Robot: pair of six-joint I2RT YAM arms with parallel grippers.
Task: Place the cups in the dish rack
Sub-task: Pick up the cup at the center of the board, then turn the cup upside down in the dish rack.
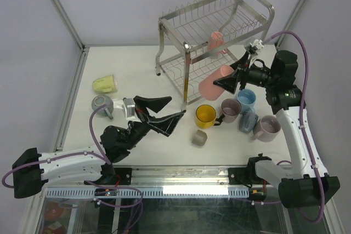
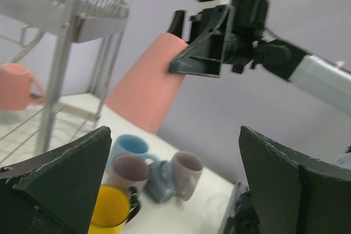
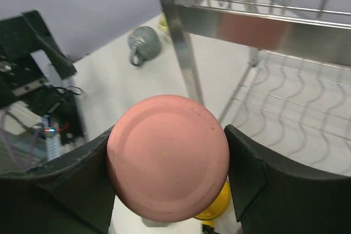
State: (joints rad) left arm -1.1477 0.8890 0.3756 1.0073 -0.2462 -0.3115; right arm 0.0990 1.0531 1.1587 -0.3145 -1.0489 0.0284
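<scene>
The steel dish rack point(image 1: 214, 23) stands at the back of the table, with a small pink mug point(image 1: 216, 42) inside it under the upper tier. My right gripper point(image 1: 227, 79) is shut on a large pink cup point(image 1: 213, 83), held tilted in the air just in front of the rack's near right leg. In the right wrist view the cup's round base point(image 3: 167, 157) fills the space between both fingers. My left gripper point(image 1: 164, 112) hovers open and empty left of the yellow mug point(image 1: 205, 115). Its view shows the held pink cup point(image 2: 145, 89) and the yellow mug point(image 2: 112, 206).
Beside the yellow mug stand a mauve mug point(image 1: 230, 109), a light blue one point(image 1: 246, 98), a grey-blue one point(image 1: 248, 120) and another mauve one point(image 1: 267, 127). A small grey-beige cup point(image 1: 199, 137) sits nearer. At the left are a pale yellow-green mug point(image 1: 104, 84) and a grey mug point(image 1: 102, 104).
</scene>
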